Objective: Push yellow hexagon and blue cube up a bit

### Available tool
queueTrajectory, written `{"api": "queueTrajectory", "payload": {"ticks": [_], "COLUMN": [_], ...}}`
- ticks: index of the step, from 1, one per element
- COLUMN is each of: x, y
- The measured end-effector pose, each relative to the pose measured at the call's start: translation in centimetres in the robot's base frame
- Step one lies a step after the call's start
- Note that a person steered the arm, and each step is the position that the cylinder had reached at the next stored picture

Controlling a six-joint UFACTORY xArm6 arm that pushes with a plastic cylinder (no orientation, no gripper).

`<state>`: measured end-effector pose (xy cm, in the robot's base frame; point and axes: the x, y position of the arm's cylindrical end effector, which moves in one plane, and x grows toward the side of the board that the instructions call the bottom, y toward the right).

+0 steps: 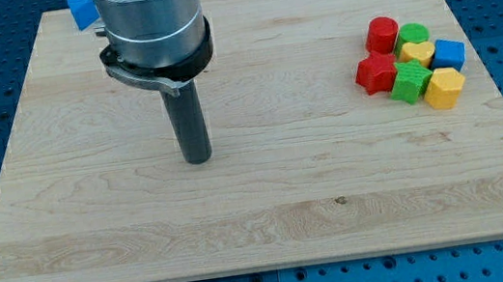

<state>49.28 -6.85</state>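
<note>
The yellow hexagon [445,88] lies at the view's right, at the lower right of a tight cluster of blocks. The blue cube [449,53] sits just above it, touching the cluster. My tip [197,158] rests on the board left of centre, far to the left of both blocks and touching none.
The cluster also holds a red cylinder [382,34], a green cylinder [413,37], a yellow heart [416,53], a red star [377,74] and a green star [410,82]. Another blue block [82,11] lies at the top left, partly hidden by the arm. The wooden board [263,227] sits on a blue table.
</note>
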Motion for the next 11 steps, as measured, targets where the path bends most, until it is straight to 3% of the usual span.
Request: {"api": "queueTrajectory", "payload": {"ticks": [1, 2, 5, 9, 11], "x": [0.0, 0.7, 3.7, -3.0, -3.6], "y": [0.0, 4.2, 30.0, 30.0, 28.0]}}
